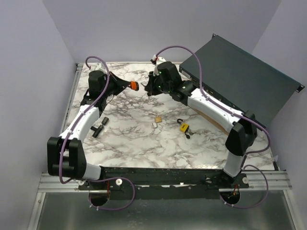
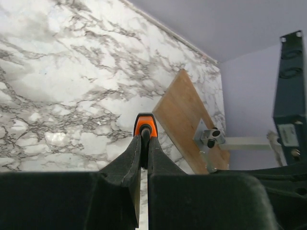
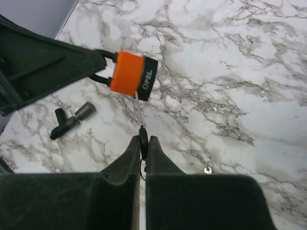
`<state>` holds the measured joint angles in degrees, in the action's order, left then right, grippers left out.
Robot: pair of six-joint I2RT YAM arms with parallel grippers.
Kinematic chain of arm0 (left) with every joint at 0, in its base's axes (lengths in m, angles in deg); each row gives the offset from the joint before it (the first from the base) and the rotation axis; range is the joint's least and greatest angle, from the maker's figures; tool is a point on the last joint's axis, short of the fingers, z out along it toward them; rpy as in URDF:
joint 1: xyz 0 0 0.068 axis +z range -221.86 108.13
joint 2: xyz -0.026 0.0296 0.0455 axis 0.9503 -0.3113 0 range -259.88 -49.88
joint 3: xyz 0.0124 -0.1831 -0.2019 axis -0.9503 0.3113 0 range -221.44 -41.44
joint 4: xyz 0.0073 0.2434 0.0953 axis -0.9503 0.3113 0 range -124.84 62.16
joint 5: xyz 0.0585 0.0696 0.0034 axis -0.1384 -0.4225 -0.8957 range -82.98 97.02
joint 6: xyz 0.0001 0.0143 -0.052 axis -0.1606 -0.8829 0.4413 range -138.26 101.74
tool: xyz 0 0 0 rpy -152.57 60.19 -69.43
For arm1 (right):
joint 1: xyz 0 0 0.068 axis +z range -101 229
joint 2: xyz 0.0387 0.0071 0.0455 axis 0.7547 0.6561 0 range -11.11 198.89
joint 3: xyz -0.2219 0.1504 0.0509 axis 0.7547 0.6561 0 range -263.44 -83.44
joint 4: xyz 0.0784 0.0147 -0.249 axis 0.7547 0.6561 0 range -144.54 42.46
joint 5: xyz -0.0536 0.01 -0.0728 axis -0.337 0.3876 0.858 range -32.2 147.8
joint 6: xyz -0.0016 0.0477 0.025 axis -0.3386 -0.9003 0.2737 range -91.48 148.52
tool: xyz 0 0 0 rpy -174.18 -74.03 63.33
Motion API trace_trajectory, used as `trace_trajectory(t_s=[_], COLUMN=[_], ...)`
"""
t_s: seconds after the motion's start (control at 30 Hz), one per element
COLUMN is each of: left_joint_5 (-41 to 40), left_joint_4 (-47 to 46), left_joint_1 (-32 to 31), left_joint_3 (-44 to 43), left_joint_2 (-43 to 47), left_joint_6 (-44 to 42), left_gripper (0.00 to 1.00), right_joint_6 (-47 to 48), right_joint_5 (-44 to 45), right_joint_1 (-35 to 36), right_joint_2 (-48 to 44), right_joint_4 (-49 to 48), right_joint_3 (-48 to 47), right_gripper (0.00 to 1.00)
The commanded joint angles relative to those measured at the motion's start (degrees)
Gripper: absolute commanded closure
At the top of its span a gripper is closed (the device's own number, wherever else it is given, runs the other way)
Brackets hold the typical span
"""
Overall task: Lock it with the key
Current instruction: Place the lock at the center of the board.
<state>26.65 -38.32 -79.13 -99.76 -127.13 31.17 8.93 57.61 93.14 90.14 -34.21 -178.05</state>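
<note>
1. The left gripper (image 2: 144,146) has its fingers pressed together on the shackle of the orange padlock (image 3: 130,72); the lock's body sticks out past the fingertips, its black base turned toward the other arm
2. The right gripper (image 3: 143,145) is clamped tight on the black head of the key (image 3: 138,115); the thin blade runs straight out from the fingertips and its tip is a short gap away from the padlock's black base
3. Padlock and key are both held in the air above the far middle of the marble table (image 1: 134,143), between the two wrists, which face each other
4. On the table below, near the left arm, lies a black tool (image 3: 72,120)
5. Nearer the middle lie a brass padlock (image 1: 158,120) and, just beside it to the right, a yellow padlock (image 1: 183,127); the two are apart from each other
6. A wooden board (image 2: 184,115) lies at the right side under the right arm; behind it a dark case (image 1: 240,76) leans against the wall
</note>
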Motion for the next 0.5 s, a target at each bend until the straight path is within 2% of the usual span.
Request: trace_trajectory(t_s=[0.0,0.23,0.47], left_joint_5=[-2.68,-4.21,-5.31], left_joint_4=[-5.4,-0.94,5.33], left_joint_1=[0.5,0.66,0.76], left_joint_3=[-2.5,-4.78,-6.07], left_joint_2=[-7.51,-17.93,-24.08], left_joint_6=[1.36,2.34,3.52], left_gripper=[1.0,1.0,1.0], right_joint_6=[-0.62,-0.03,0.46], right_joint_5=[5.02,6.51,8.05], right_joint_1=[0.15,0.23,1.26], right_joint_2=[8.24,20.3,27.41], right_joint_4=[-1.77,-1.02,0.5], right_joint_3=[-8.63,-19.13,-24.0], right_gripper=[0.99,0.99,0.99])
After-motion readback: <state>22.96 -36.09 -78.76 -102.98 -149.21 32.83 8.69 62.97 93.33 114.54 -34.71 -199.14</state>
